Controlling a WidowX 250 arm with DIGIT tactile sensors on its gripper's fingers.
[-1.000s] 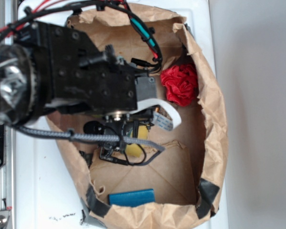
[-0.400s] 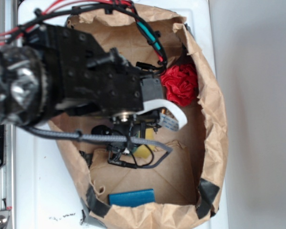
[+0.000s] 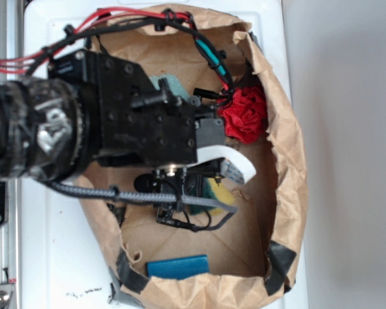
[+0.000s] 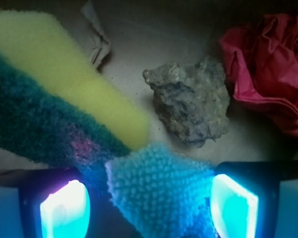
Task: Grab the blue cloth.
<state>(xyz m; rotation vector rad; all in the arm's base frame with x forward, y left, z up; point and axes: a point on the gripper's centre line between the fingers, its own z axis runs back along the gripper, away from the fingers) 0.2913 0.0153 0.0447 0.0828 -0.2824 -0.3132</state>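
The pincer [image 4: 149,208] stands wide open astride the blue cloth [image 4: 156,191], whose corner touches the yellow sponge [image 4: 74,94].

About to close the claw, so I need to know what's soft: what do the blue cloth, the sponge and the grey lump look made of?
Blue cloth: looped terry fabric, fuzzy and matte. Sponge: porous yellow foam with a coarse dark green scouring layer. Grey lump: rough and mottled, possibly stone; unclear.

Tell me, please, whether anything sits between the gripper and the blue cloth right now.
Nothing visible does. In the wrist view the blue cloth already lies between the open fingers of the gripper; the yellow sponge only borders the cloth's upper left edge.
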